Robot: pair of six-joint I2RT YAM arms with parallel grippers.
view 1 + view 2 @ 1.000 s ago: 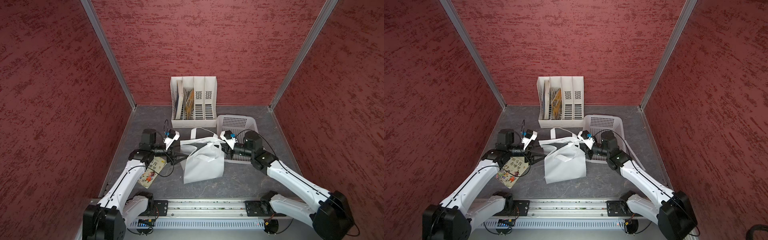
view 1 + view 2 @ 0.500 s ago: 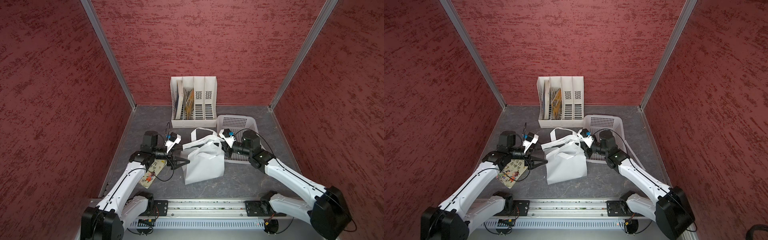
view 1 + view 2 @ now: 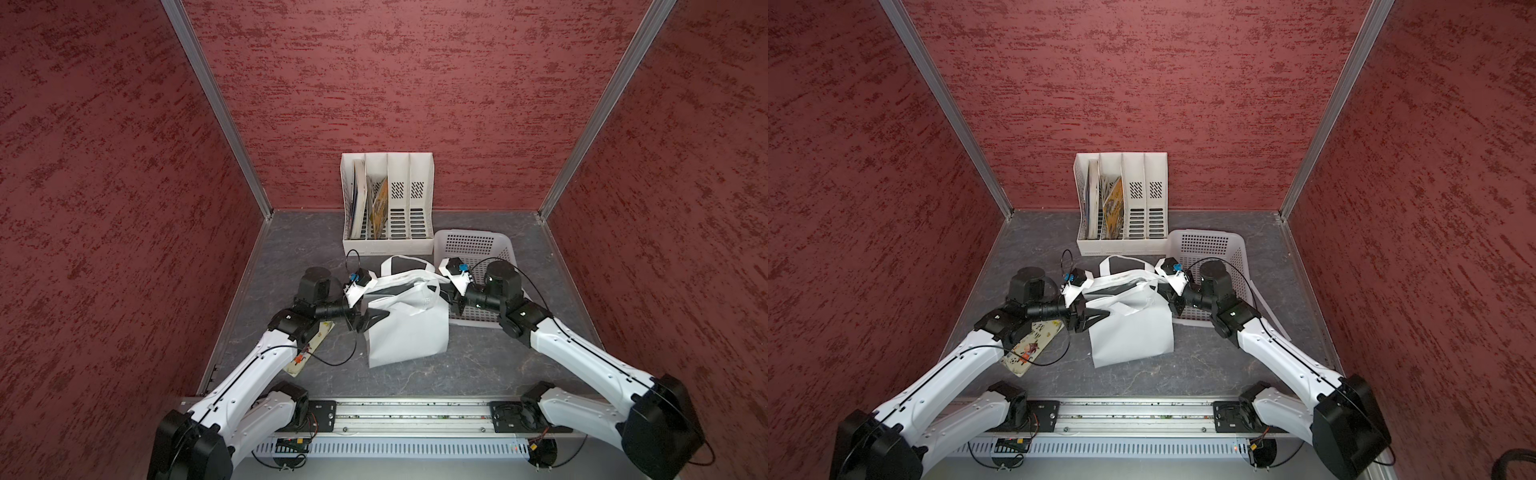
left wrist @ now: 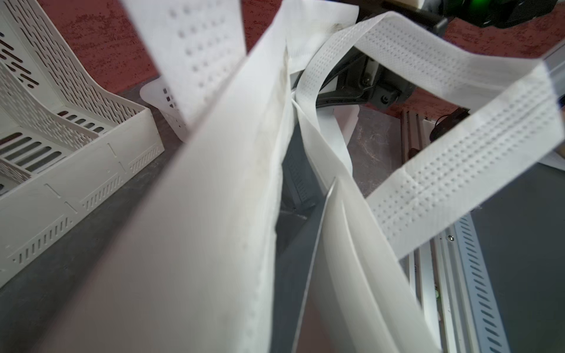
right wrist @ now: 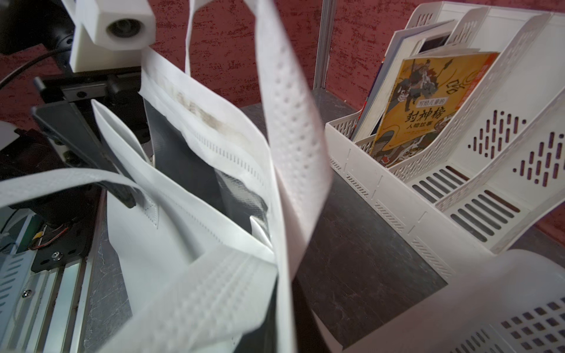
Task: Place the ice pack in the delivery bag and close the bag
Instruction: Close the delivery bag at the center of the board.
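The left gripper, jaws apart, sits at one side of the upright delivery bag; the right gripper meets the opposite rim, jaws hidden, so I cannot tell their state. A flat printed item (possibly a book, I cannot tell for sure) lies on the table under the left arm. If the rim slips, the limp mouth may sag shut.

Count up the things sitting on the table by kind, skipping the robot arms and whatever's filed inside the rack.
Delivery bag: 1
File rack: 1
Perforated basket: 1
Flat printed item (possibly a book): 1
Total: 4
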